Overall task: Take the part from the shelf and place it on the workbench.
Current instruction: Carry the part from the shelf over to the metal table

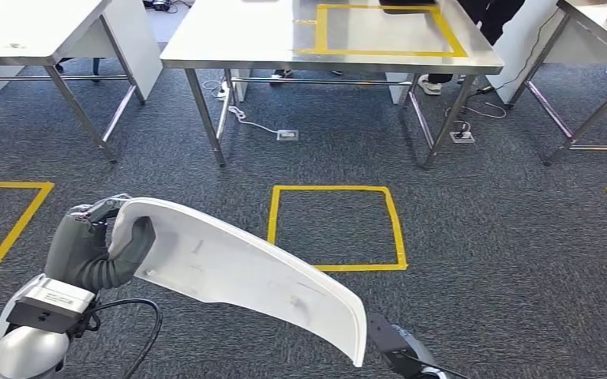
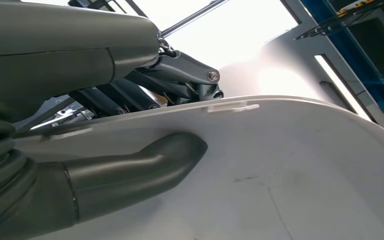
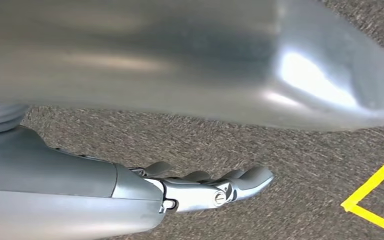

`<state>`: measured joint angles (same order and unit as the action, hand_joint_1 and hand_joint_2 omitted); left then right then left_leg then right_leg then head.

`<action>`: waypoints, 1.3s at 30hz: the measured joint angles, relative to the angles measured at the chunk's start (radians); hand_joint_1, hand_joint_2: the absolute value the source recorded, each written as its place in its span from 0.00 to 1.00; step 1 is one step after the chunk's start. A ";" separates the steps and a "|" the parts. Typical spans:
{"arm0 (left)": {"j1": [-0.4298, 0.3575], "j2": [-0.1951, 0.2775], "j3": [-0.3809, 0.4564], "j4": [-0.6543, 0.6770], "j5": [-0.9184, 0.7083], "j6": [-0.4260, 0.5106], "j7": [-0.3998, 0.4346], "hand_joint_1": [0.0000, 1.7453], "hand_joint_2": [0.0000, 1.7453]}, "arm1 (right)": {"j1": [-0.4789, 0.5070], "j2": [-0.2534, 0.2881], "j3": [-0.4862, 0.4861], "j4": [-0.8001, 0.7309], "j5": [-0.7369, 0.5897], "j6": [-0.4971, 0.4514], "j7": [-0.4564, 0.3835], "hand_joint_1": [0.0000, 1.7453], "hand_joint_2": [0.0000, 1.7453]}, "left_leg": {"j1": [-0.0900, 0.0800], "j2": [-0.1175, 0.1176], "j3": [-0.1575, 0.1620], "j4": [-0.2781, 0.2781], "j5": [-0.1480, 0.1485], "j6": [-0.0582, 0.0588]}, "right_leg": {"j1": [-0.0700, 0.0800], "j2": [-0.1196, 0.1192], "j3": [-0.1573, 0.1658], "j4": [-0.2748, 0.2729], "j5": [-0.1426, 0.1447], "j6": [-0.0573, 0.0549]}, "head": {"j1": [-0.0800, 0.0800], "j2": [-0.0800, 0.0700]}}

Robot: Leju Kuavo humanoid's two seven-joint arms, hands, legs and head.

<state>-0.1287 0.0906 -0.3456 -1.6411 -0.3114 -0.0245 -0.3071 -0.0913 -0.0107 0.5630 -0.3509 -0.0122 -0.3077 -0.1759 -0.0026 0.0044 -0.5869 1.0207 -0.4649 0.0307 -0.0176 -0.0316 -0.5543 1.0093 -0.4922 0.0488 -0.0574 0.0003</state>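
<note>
Over grey carpet [image 1: 481,237], left hand [image 1: 95,245] grips curved, seemingly plastic part [image 1: 252,276].

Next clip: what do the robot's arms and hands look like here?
Left arm: silver shell, a labelled silver-and-black wrist block and a looping black cable. Left robot hand: grey ribbed cover, thick grey thumb, dark linkage fingers. Right robot hand: smooth grey cover, silvery fingers with visible screws.

The part [image 1: 245,276] is plain white, with a faint dark scuff that may be only a mark. The left hand [image 1: 99,245] is dark grey, the right hand [image 3: 204,187] silvery grey. The speckled grey carpet [image 1: 505,229] bears yellow tape squares [image 1: 335,229]; the steel workbench [image 1: 237,35] is taped yellow too.
</note>
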 joint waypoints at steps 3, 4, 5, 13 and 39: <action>-0.007 -0.005 0.000 0.004 0.000 -0.001 0.000 1.00 1.00 | 0.001 -0.002 -0.004 0.001 -0.001 0.001 0.001 0.00 0.00 | 0.007 0.000 0.002 -0.012 0.008 0.011 | 0.000 0.021 -0.057 0.123 -0.074 0.006 | 0.000 0.000; -0.008 -0.006 0.000 0.006 0.000 -0.002 0.000 1.00 1.00 | 0.003 -0.003 -0.006 0.003 -0.002 0.002 0.001 0.00 0.00 | 0.008 -0.001 0.001 -0.012 0.009 0.012 | 0.000 0.023 -0.091 0.192 -0.105 0.007 | 0.000 0.000; -0.008 -0.008 0.000 0.009 0.000 -0.002 0.000 1.00 1.00 | 0.005 -0.003 -0.006 0.005 -0.002 0.002 0.001 0.00 0.00 | 0.008 -0.002 0.000 -0.011 0.009 0.012 | -0.001 0.024 -0.120 0.250 -0.125 0.008 | 0.000 0.000; -0.009 -0.016 -0.001 0.017 0.000 -0.003 0.002 1.00 1.00 | 0.009 -0.007 -0.012 0.009 -0.005 0.006 0.001 0.00 0.00 | 0.010 -0.007 -0.004 0.004 0.001 -0.031 | -0.002 0.029 -0.022 0.015 0.004 -0.013 | 0.000 0.000; -0.008 -0.017 -0.005 0.023 0.000 -0.003 0.002 1.00 1.00 | 0.006 -0.009 -0.012 0.013 0.000 -0.002 -0.003 0.00 0.00 | 0.012 0.011 0.008 -0.005 -0.004 0.000 | 0.001 0.037 -0.121 0.200 -0.048 0.004 | -0.002 0.000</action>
<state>-0.1368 0.0732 -0.3502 -1.6182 -0.3115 -0.0278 -0.3052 -0.0857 -0.0194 0.5509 -0.3375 -0.0122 -0.3098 -0.1790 0.0091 0.0153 -0.5786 1.0153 -0.4688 0.0303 -0.0169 0.0050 -0.6753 1.2092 -0.5397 0.0532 -0.0599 0.0002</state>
